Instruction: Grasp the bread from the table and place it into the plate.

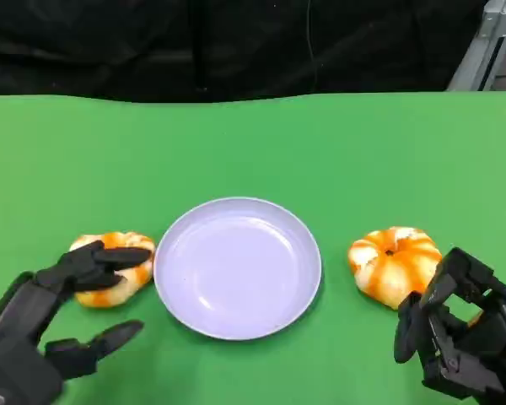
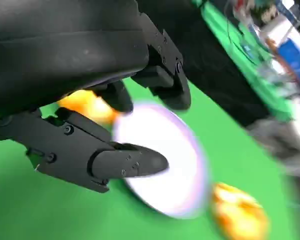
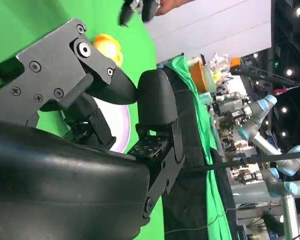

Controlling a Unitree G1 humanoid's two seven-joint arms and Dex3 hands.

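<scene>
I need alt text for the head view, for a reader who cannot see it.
An empty plate sits mid-table on green cloth, with one orange-striped bread on its left and another on its right. The left hand reaches over the left bread, fingers apart; the right hand waits near the right bread.

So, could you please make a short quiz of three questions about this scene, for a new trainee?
1. True or false: the plate already holds a bread.
2. Which bread is the left hand reaching over?
A. the bread left of the plate
B. the bread right of the plate
3. Fill in: the right hand has its fingers ____ and holds nothing.

Key: 1 false, the plate is empty. 2 A. 3 curled in.
</scene>
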